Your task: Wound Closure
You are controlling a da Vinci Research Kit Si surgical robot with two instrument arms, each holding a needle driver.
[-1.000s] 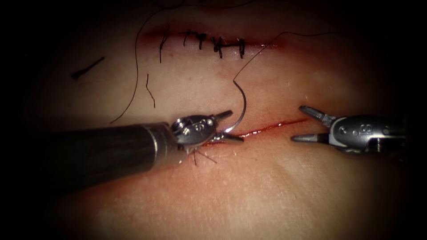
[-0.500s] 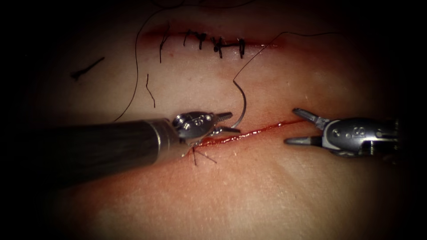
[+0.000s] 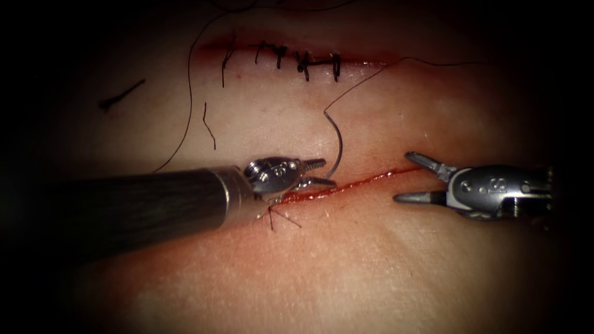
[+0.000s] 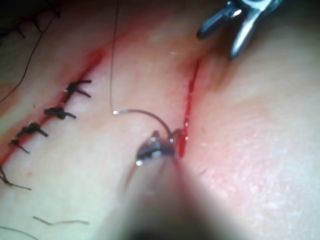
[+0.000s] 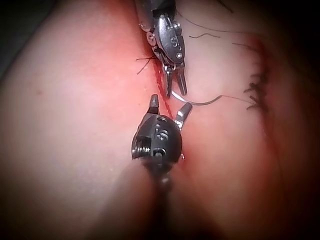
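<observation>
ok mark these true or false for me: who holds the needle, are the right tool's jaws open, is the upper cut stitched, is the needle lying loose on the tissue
1. The left arm's silver tool grips the thin curved steel needle near one end. True.
2. The right arm's silver tool holds the dark thread. False: its jaws are spread and hold nothing.
3. The upper cut carries a row of dark stitches. True.
4. The needle lies loose on the pale tissue. False: it is held, arcing above the red lower cut.
5. The thread trails from the needle's free end. True.
</observation>
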